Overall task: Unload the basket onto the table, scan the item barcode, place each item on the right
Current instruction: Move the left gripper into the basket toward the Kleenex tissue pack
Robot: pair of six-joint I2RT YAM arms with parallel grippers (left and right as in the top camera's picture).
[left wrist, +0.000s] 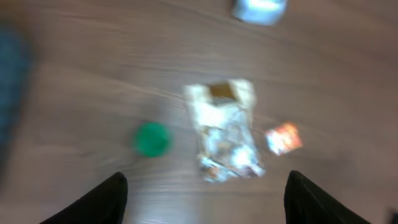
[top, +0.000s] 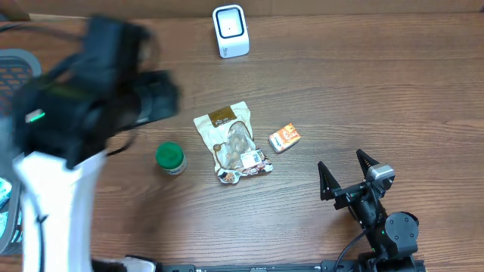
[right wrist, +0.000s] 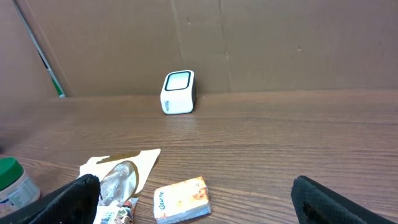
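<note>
Over the table [top: 363, 98], left arm [top: 76, 106] blurred, left fingers [left wrist: 102, 202] and right fingers [right wrist: 71, 196] spread, empty.

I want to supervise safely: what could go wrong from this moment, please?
1. The left arm is blurred with motion; it could knock the green-lidded jar beside the pouch.
2. The pouch looks crinkled and shiny, so its barcode may read poorly at the scanner.

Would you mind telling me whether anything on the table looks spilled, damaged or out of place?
Nothing stands out: the scanner and the green-lidded jar stand upright, the snack pouch lies flat with the small orange box beside it, and nothing looks spilled or damaged.
</note>
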